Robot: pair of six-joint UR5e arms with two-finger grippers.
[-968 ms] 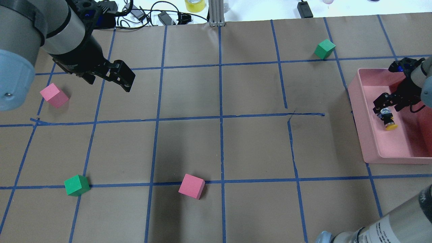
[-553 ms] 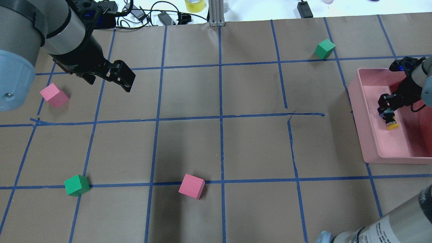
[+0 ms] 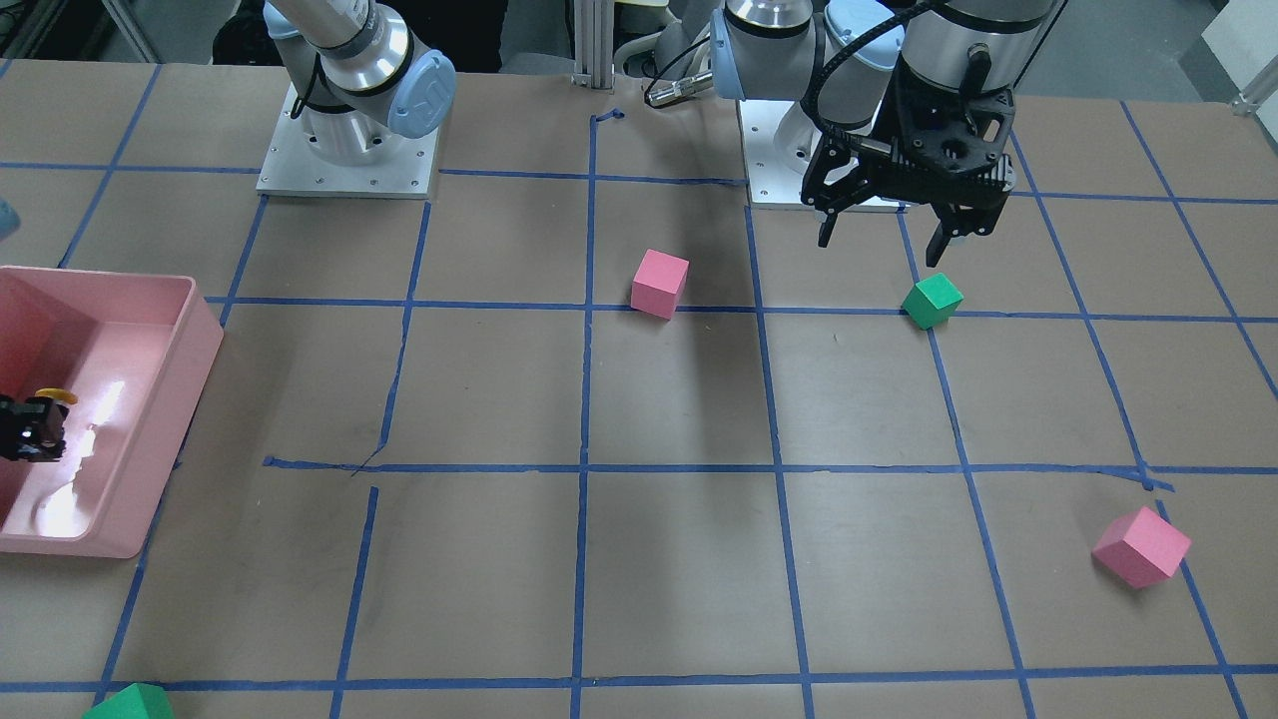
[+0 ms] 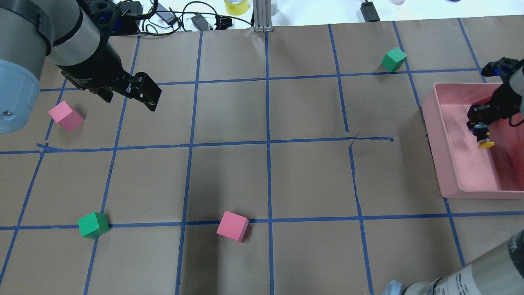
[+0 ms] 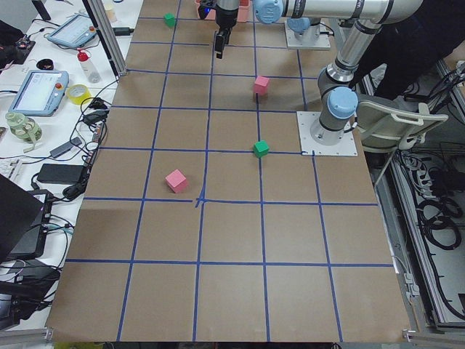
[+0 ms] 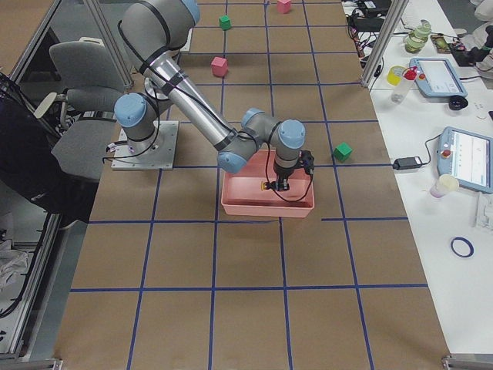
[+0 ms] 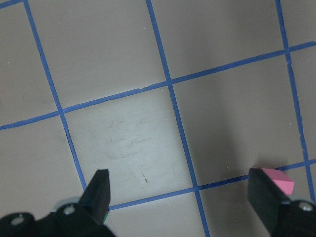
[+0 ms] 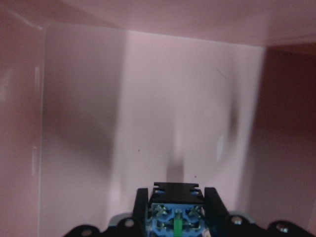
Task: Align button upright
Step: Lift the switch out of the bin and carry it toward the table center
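Note:
The button (image 4: 484, 140), with its yellow cap and black collar, hangs inside the pink bin (image 4: 450, 176) at the right. My right gripper (image 4: 478, 125) is shut on its base and holds it off the bin floor, cap tilted away from the fingers. The right wrist view shows the blue contact block (image 8: 177, 218) between the fingers. In the front view only the yellow cap (image 3: 52, 396) shows beside the right gripper (image 3: 30, 431) at the left edge. My left gripper (image 4: 145, 93) is open and empty above the table's left part, and also shows in the front view (image 3: 884, 238).
A pink cube (image 4: 65, 116) lies left of my left gripper. A green cube (image 4: 93, 225) and a pink cube (image 4: 232, 225) lie on the near side. Another green cube (image 4: 394, 59) lies at the right on the far side, beside the bin. Cables lie along the far edge.
My right gripper closed on the button's base, then carried it up and toward the bin's far right. My left gripper shifted slightly and stays open.

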